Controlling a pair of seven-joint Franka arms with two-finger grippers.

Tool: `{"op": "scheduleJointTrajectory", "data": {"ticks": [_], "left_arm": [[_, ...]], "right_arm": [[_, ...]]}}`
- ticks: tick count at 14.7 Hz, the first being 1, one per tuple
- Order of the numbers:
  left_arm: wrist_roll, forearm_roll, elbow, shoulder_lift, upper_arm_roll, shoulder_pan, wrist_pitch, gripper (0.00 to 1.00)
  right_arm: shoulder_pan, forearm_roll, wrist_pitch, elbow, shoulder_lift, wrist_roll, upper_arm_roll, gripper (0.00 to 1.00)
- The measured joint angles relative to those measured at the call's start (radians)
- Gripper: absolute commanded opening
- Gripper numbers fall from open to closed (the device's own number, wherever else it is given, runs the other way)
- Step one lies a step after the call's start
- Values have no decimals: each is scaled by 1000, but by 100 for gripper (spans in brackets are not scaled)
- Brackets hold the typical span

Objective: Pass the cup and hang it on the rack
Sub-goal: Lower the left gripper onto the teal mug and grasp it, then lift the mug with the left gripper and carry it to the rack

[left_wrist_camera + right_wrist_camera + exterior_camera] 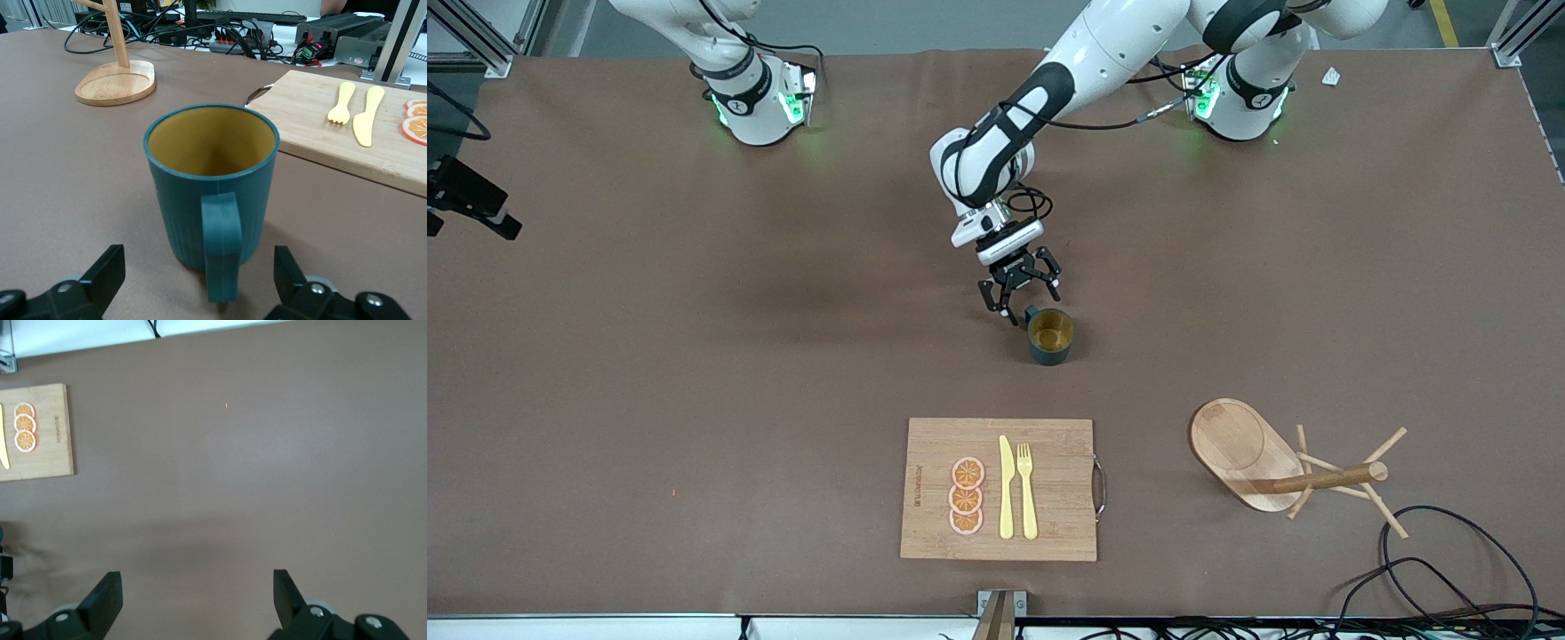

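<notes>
The dark teal cup [1049, 336] stands upright mid-table with its yellowish-brown inside showing. Its handle [221, 243] points toward my left gripper [1032, 304]. That gripper is open and low beside the cup on the handle side. In the left wrist view the cup [210, 180] fills the middle, and the handle lies between the spread fingers of the left gripper [199, 272] without touching them. The wooden rack [1240, 453] stands upright toward the left arm's end, nearer the front camera than the cup. My right gripper [197, 587] is open and empty over bare table.
A bamboo cutting board [1049, 533] with a yellow knife [1006, 489], a yellow fork [1026, 489] and orange slices [967, 496] lies nearer the front camera than the cup. Black cables [1449, 569] trail beside the rack at the table's front edge.
</notes>
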Motion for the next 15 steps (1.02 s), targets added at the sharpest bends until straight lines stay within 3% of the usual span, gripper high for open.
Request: {"op": "scheduleJointTrajectory", "data": {"ticks": [4,9,14,15], "left_arm": [[0,21,-1,2,2,0,0,80],[-3,23,0,7,5,12,0,73],[-15,19,17,7,5,18,0,40],[-18,17,17,7,5,18,0,29]], "right_arm": [[0,0,-48,2,9,0,1,100],[0,-16,-53,4,9,0,5,100],[0,-42,-57,5,9,0,15,100],[0,-43,-59,6,9,0,15,100]]}}
